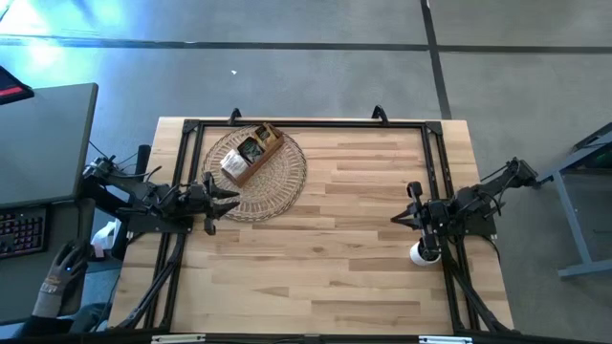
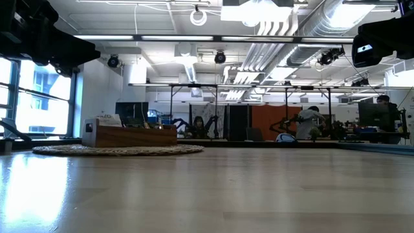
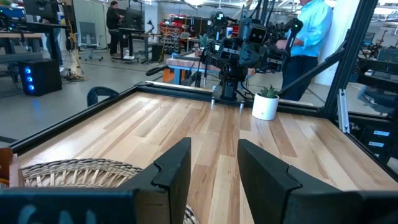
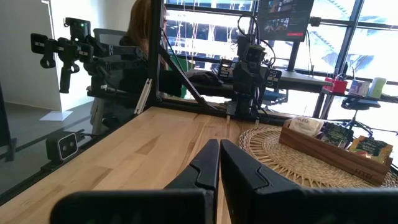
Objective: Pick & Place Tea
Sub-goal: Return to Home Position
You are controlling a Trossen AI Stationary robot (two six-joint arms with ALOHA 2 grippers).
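The tea sachets stand inside a brown wooden box that rests on a round woven mat at the table's far left. The right wrist view shows a white sachet and dark ones sticking up out of the box. My left gripper hovers open over the mat's near-left edge, short of the box; its fingers point across the table to the right. My right gripper is shut near the table's right edge, pointing left, far from the tea.
A small white pot with a plant stands by the right arm's base, also seen in the left wrist view. Black frame rails run along the table's left, far and right edges. People stand in the room beyond, and a gloved hand shows off the left edge.
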